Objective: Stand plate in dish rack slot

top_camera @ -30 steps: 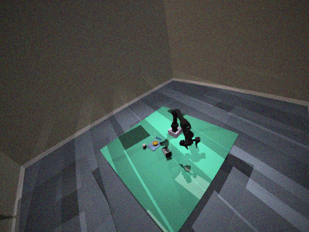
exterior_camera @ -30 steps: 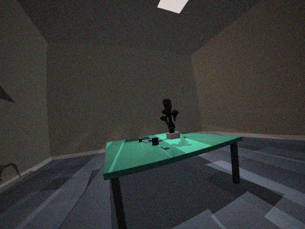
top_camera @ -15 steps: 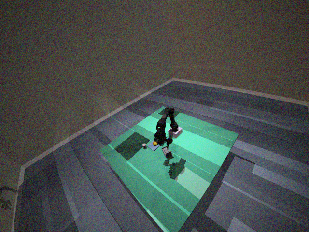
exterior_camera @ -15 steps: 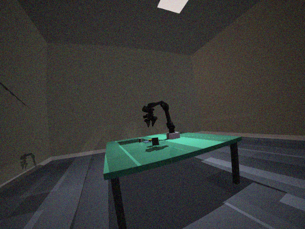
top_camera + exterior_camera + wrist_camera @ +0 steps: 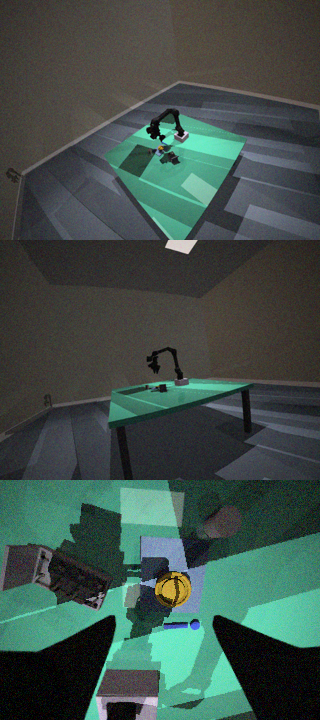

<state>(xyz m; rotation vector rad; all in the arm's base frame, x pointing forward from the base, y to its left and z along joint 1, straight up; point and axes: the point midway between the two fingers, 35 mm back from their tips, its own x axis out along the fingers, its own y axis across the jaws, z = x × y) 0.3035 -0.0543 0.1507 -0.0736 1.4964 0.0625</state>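
Observation:
The yellow round plate [image 5: 160, 148] [image 5: 165, 589] lies flat on a blue-grey mat [image 5: 158, 153] [image 5: 162, 545]. The dish rack [image 5: 173, 157] [image 5: 162, 388] [image 5: 80, 580], a grey box with dark slots, stands to the left of the plate in the wrist view. Its rails are dim and hard to make out. My gripper [image 5: 158, 138] [image 5: 155, 372] [image 5: 165, 620] is open and empty, pointing down high above the table. In the wrist view the plate shows ahead of the fingertips, between their lines. The rack is beyond the left finger.
A blue bar with a round end [image 5: 164, 143] [image 5: 176, 625] lies beside the mat on the arm's side. A small brownish cylinder [image 5: 149, 151] [image 5: 147, 386] [image 5: 227, 522] stands past the mat's far corner. The arm's pale base block [image 5: 181, 136] [image 5: 181, 382] [image 5: 130, 683] is behind.

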